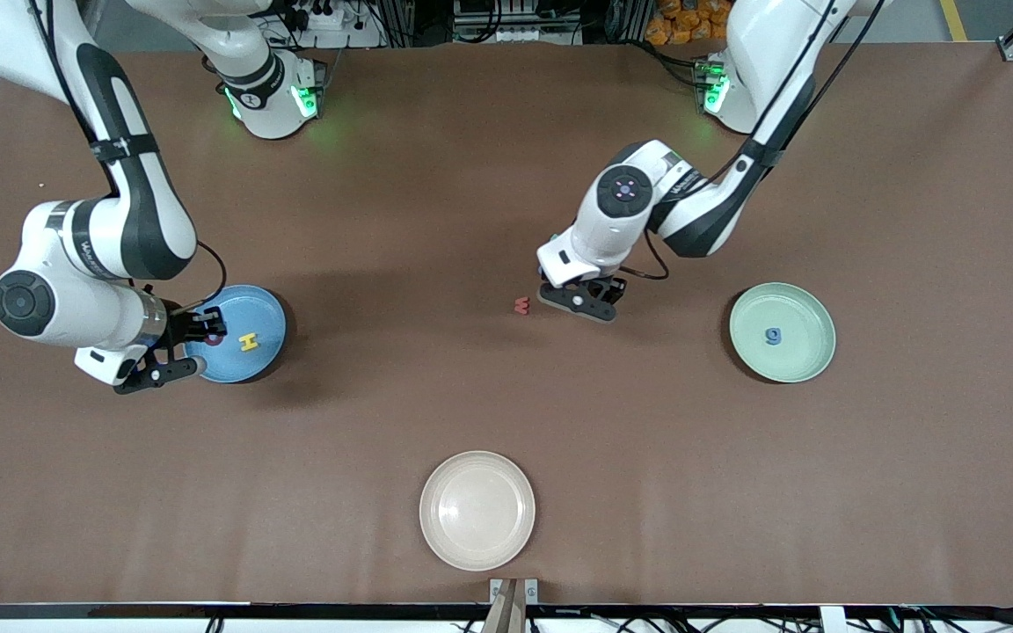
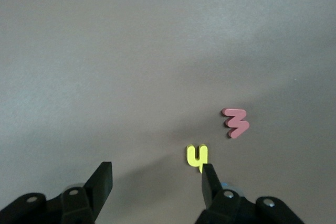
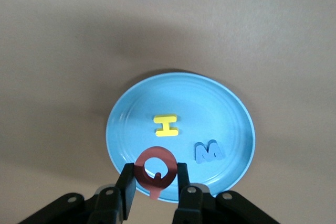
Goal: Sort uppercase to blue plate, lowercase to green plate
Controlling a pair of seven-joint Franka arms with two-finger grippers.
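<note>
Nearest the front camera, a cream plate (image 1: 477,510) lies unused. Right hand (image 3: 155,184), over the blue plate (image 3: 231,114), pinches the red Q (image 3: 155,168); yellow H (image 3: 166,125) and blue M (image 3: 209,151) lie inside. Blue g (image 1: 772,335) rests in the green plate (image 1: 810,308). Left hand (image 2: 156,179), released, hangs over the desk (image 2: 131,51) beside yellow h (image 2: 197,156) and red w (image 2: 235,122). The foam letters are probably light and soft; pinch opposite edges.

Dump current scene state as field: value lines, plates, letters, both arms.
blue plate: holds yellow H and blue M
right end effector: over blue plate, shut on red Q
green plate: holds blue g
left end effector: open, low over table by yellow h
red w: on table beside yellow h
cream plate: nearest front camera
</note>
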